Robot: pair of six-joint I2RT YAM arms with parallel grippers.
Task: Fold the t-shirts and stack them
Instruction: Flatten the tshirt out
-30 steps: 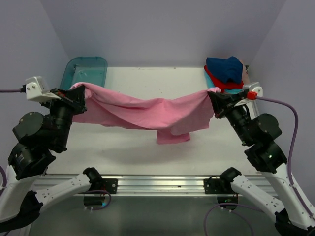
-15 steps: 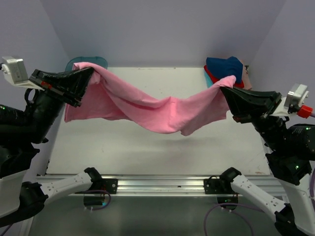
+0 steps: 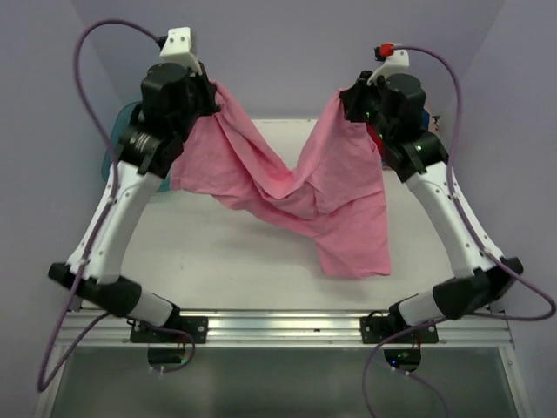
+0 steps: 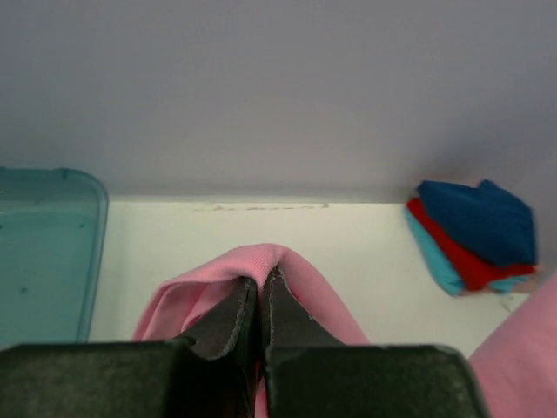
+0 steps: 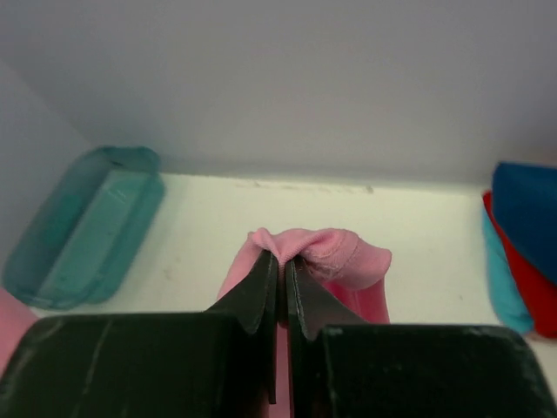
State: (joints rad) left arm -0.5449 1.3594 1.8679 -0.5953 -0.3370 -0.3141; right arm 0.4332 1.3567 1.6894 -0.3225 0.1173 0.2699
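Observation:
The pink t-shirt (image 3: pixel 287 187) hangs in the air over the table, held up by both arms at two top corners and sagging in a V between them. My left gripper (image 3: pixel 209 87) is shut on its left corner; in the left wrist view (image 4: pixel 259 280) pink cloth (image 4: pixel 261 259) bunches over the closed fingertips. My right gripper (image 3: pixel 346 96) is shut on its right corner; in the right wrist view (image 5: pixel 280 259) the pink cloth (image 5: pixel 335 252) folds over the tips. A pile of navy, red and teal t-shirts (image 4: pixel 474 235) lies at the far right corner (image 5: pixel 522 252).
A translucent teal plastic tub (image 4: pixel 43 252) stands at the far left of the white table (image 3: pixel 218 261), mostly hidden behind the left arm in the top view; it also shows in the right wrist view (image 5: pixel 87 222). Lilac walls close in the back and sides.
Both arms have swung toward the back wall, carrying the pink t-shirt. It now hangs steeply in a V, its lower edge dangling over the table's front right.

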